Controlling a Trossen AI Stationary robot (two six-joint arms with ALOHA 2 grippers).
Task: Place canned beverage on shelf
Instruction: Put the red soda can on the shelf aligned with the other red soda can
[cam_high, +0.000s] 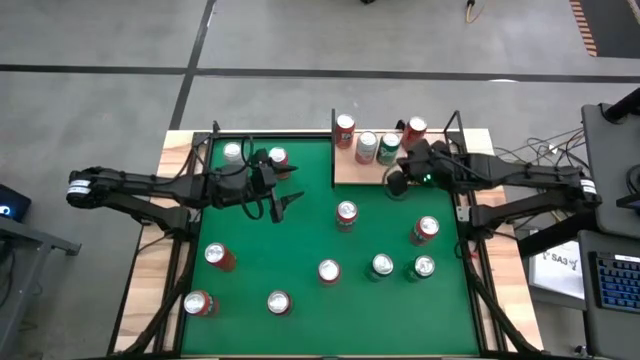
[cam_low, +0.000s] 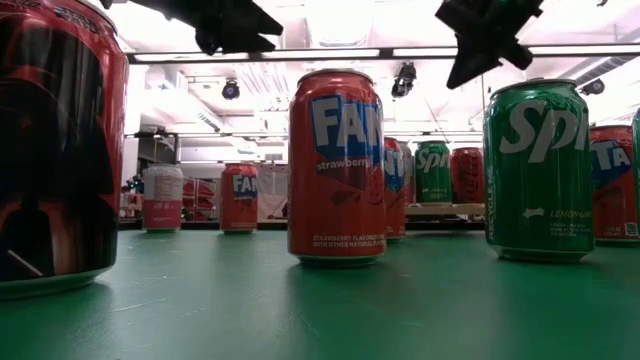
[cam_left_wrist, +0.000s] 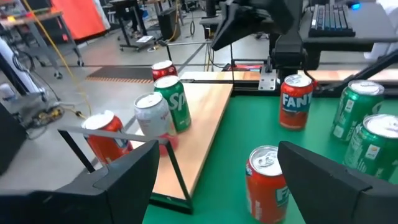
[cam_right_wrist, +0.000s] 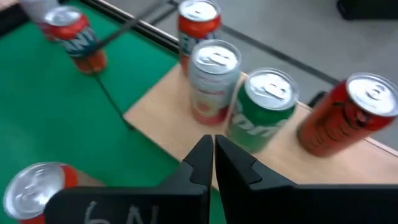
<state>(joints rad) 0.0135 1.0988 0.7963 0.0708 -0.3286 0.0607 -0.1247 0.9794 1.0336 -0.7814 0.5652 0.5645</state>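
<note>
Over the shelf (cam_high: 352, 166), which carried four cans at the green table's far edge, the right gripper (cam_right_wrist: 213, 163) hovered clenched and empty, while the left gripper (cam_high: 287, 196) waited released, mid-table.

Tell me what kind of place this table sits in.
Probably a robotics lab or workshop. The floor is bare grey concrete with taped lines, a keyboard sits on a desk beside the table, and the left wrist view shows loose cables and equipment stands behind.
</note>
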